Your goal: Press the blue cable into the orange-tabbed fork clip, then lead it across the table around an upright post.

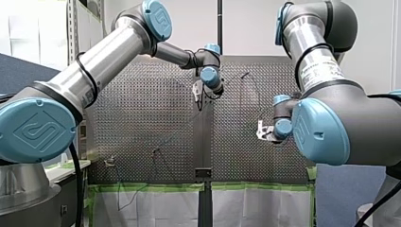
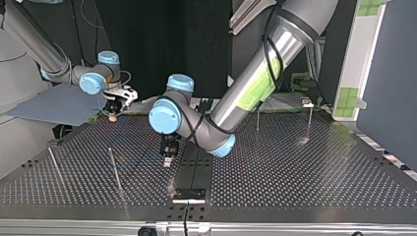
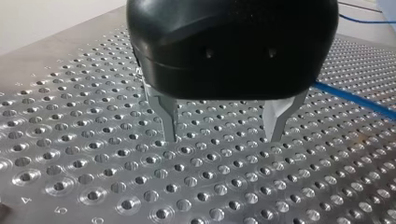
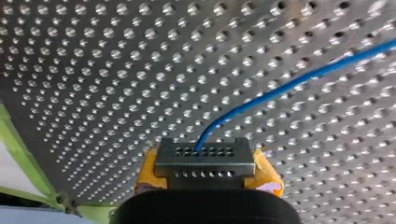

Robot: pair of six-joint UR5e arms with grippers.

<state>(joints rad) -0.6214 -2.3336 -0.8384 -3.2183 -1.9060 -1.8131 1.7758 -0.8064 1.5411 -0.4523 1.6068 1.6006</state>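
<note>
Post [image 2: 115, 169] upright on tabletop [image 2: 295, 167] near left gripper [image 3: 223, 137], jaws released. Right gripper [image 4: 204, 164] jaws clenched on blue cable [image 4: 289, 84]; contact hidden behind black block [image 4: 184, 161].

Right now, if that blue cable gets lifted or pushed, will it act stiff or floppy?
Probably floppy: the blue cable leaves my right gripper in a soft curve. Likely light, since it's thin beside the table holes. It may slide easily on the smooth metal.

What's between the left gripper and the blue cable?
Only bare perforated table, seen in the left wrist view: my left gripper is open and empty above the holes, with the blue cable running beside it, untouched.
</note>
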